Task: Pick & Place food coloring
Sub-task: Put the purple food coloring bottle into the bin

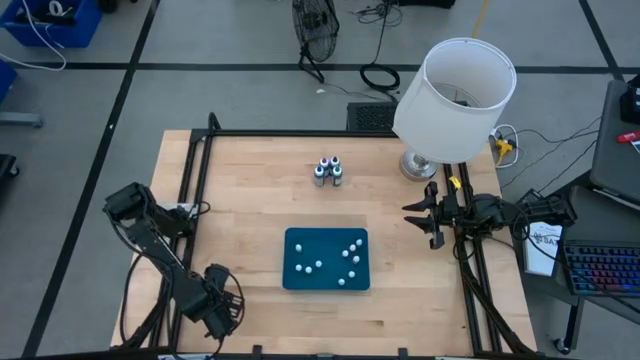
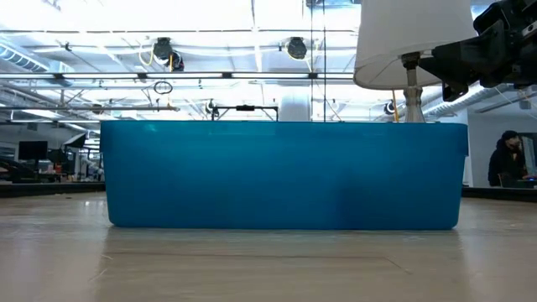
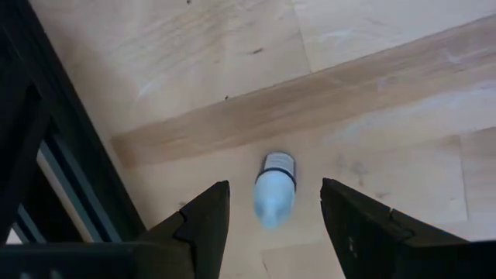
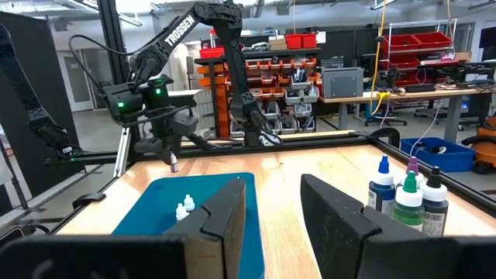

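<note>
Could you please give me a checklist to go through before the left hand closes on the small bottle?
1. Bottle centred between the left hand's fingers: ok.
2. Fingers open, with a gap on each side of the bottle: ok.
3. Bottle upright or lying down: upright.
4. Tray has free room: ok.
5. Right hand away from the tray, beside the lamp: ok.

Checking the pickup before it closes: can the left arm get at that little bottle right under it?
Probably yes. The bottle stands on bare wood between the left pincer's open fingers, with nothing in the way.
</note>
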### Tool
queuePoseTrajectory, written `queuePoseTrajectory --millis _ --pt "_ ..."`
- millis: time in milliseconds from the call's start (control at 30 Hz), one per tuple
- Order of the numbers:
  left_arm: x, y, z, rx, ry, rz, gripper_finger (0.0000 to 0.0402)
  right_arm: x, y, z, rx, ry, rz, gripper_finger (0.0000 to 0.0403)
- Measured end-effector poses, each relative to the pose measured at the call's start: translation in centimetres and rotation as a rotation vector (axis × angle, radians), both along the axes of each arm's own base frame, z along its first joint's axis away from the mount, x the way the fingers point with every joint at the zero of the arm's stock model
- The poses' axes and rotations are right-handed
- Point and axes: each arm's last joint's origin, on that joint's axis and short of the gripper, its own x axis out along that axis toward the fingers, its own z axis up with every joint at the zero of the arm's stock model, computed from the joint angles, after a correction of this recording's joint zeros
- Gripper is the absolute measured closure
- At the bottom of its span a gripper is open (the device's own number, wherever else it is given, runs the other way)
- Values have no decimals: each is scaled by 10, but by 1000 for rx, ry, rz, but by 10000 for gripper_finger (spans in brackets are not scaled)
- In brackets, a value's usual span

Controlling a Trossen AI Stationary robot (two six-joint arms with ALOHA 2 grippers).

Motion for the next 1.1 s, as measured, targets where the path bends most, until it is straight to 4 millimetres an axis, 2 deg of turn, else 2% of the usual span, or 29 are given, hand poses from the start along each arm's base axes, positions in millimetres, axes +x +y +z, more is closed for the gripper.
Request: queuePoseTrajectory --millis 500,1100 --pt "1 -1 -1 -19 -13 -16 224 0 0 0 0 0 0 289" --pt "1 -1 -1 -17 -13 -9 277 0 0 0 0 0 0 289"
